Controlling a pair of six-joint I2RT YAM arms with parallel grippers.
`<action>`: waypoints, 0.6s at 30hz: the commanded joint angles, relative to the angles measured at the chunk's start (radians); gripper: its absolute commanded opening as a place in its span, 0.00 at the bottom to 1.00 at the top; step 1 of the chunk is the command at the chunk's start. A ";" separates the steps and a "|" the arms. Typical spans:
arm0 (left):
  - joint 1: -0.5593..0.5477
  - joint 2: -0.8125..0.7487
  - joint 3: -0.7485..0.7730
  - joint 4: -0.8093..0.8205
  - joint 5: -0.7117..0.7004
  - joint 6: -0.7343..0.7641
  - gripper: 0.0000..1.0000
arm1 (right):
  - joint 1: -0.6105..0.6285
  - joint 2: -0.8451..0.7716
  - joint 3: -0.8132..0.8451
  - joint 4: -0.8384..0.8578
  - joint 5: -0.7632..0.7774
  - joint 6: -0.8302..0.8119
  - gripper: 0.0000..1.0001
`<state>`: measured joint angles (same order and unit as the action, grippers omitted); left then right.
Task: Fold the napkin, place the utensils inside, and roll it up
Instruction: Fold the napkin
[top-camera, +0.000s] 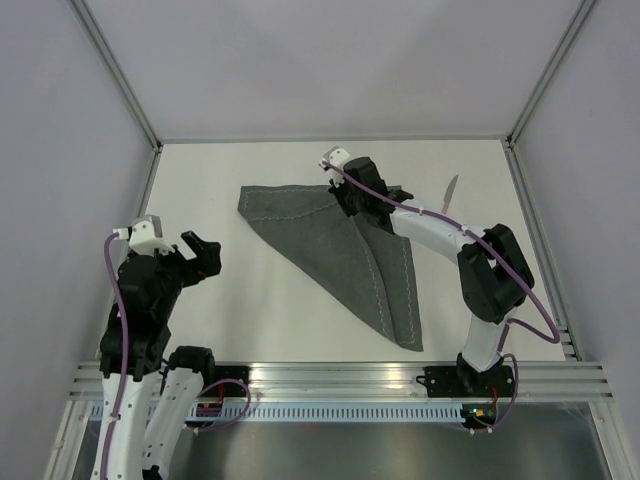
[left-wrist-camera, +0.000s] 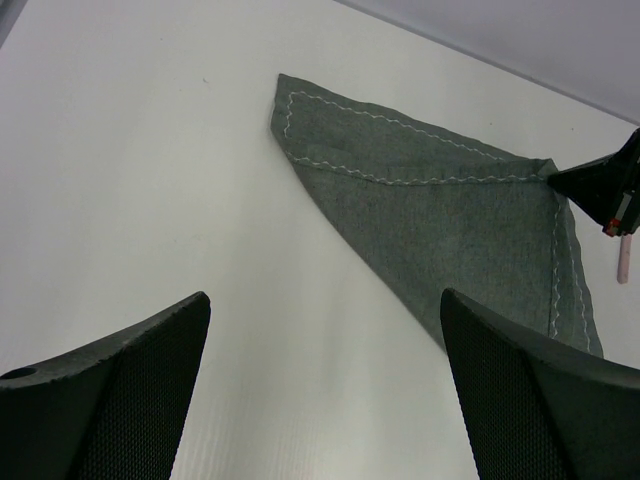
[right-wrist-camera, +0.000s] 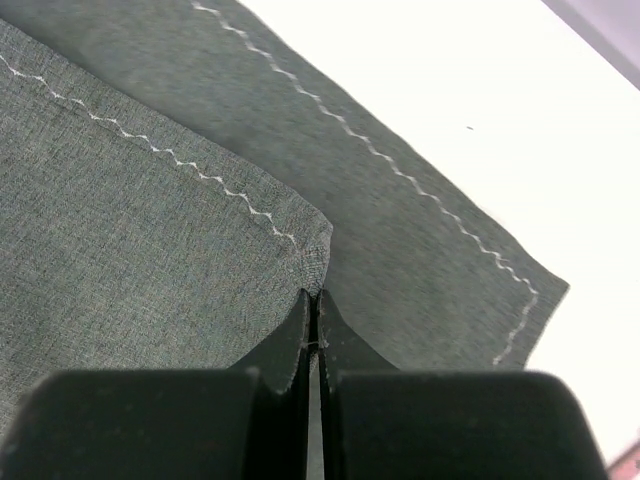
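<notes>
The dark grey napkin (top-camera: 330, 235) lies folded into a rough triangle in the middle of the table, with a pale stitched line along its edges. My right gripper (top-camera: 345, 197) is at its far corner, shut on the corner of the upper layer (right-wrist-camera: 300, 250), which lies over the lower layer (right-wrist-camera: 420, 240). The left wrist view shows the napkin (left-wrist-camera: 440, 210) with the right fingertips (left-wrist-camera: 570, 180) at that corner. The slim pale knife (top-camera: 451, 190) lies on the table right of the napkin; its handle also shows in the left wrist view (left-wrist-camera: 623, 258). My left gripper (top-camera: 205, 252) is open and empty, left of the napkin.
The white table (top-camera: 250, 320) is walled by pale panels with metal posts at the far corners. A metal rail (top-camera: 340, 378) runs along the near edge, by the arm bases.
</notes>
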<state>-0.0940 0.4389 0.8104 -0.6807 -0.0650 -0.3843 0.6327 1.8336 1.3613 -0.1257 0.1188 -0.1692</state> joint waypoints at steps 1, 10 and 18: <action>-0.003 -0.012 -0.010 0.030 0.034 0.033 1.00 | -0.047 -0.005 0.007 0.035 -0.024 0.017 0.00; -0.003 -0.020 -0.020 0.032 0.044 0.033 1.00 | -0.140 0.039 0.027 0.046 -0.048 0.049 0.00; -0.003 -0.025 -0.024 0.035 0.050 0.033 1.00 | -0.186 0.061 0.025 0.060 -0.056 0.068 0.00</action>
<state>-0.0940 0.4229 0.7944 -0.6773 -0.0456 -0.3843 0.4595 1.8889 1.3613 -0.1104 0.0734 -0.1246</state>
